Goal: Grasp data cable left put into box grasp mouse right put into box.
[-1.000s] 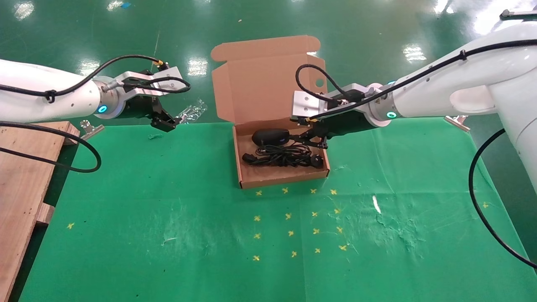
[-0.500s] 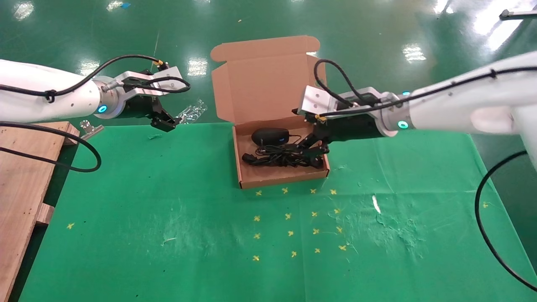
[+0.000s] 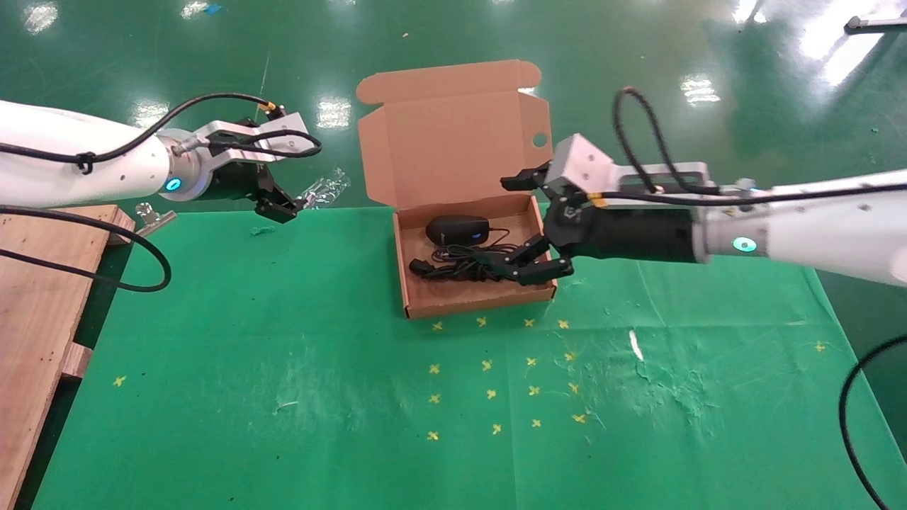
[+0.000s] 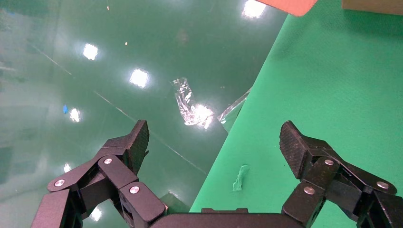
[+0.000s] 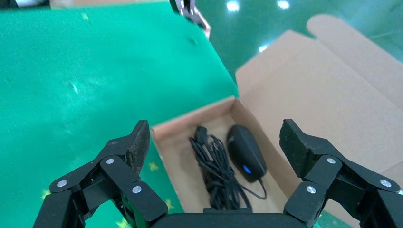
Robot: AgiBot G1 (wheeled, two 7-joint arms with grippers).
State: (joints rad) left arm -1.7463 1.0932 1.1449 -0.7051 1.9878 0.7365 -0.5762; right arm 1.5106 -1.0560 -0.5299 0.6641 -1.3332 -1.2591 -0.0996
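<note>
The brown cardboard box (image 3: 475, 301) stands open on the green mat, its flap lid (image 3: 446, 142) upright behind it. Inside lie the black mouse (image 3: 457, 229) with its blue glow and, in front of it, the bundled black data cable (image 3: 460, 268). My right gripper (image 3: 521, 265) hangs open over the box's front right corner, holding nothing. The right wrist view looks down past the open right gripper (image 5: 214, 142) onto the mouse (image 5: 246, 153) and the data cable (image 5: 216, 171). My left gripper (image 3: 283, 205) is parked open at the mat's far left edge, empty (image 4: 214, 142).
A wooden pallet (image 3: 35, 297) lies along the left side. Crumpled clear plastic (image 3: 324, 190) sits on the floor beyond the mat. Metal clips (image 3: 152, 218) hold the mat's far corners. Yellow cross marks (image 3: 489, 393) dot the mat in front of the box.
My right gripper has drawn back to the right and toward the box's front corner, away from the mouse, which stays in the box. The left arm has not moved.
</note>
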